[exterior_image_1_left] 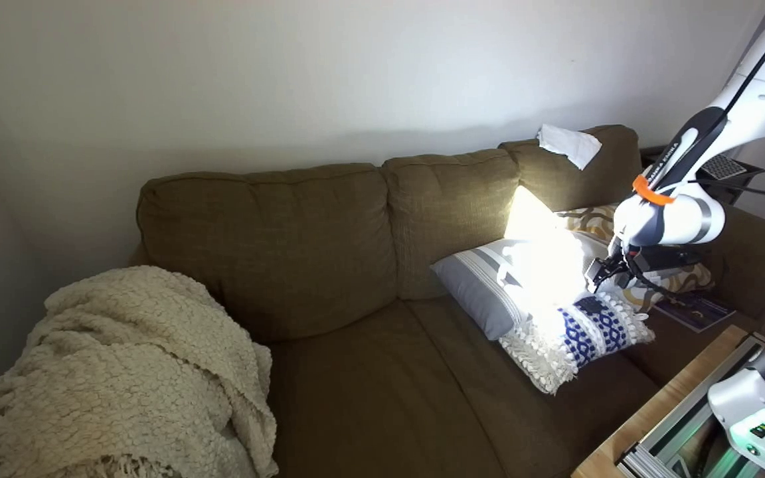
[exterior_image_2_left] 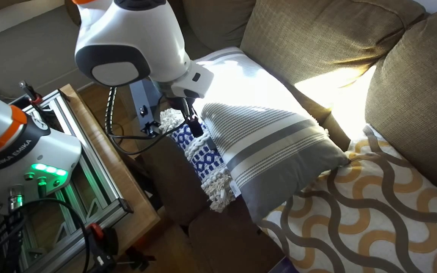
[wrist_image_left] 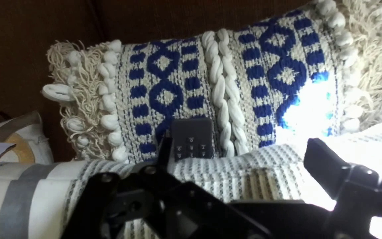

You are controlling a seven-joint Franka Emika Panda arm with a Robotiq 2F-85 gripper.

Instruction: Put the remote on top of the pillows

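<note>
The dark grey remote (wrist_image_left: 192,136) with number keys lies on the blue-and-white fringed pillow (wrist_image_left: 257,76) in the wrist view. Its near part is hidden behind the edge of the grey-and-white striped pillow (wrist_image_left: 51,196). What looks like its end shows as a small dark patch in an exterior view (exterior_image_2_left: 211,143). The fringed pillow (exterior_image_1_left: 595,328) and striped pillow (exterior_image_1_left: 479,285) lie side by side, overlapping, on the sofa. My gripper (wrist_image_left: 239,151) is open and empty above the striped pillow's edge, one finger near the remote's side. It also shows in both exterior views (exterior_image_1_left: 596,277) (exterior_image_2_left: 195,127).
A yellow-and-grey patterned pillow (exterior_image_2_left: 378,220) lies beside the striped one. Sofa back cushions (exterior_image_1_left: 452,206) rise behind. A fleece blanket (exterior_image_1_left: 130,365) covers the sofa's far end. The wooden robot table (exterior_image_2_left: 135,201) stands at the sofa's front. Bright sunlight washes out part of the pillows.
</note>
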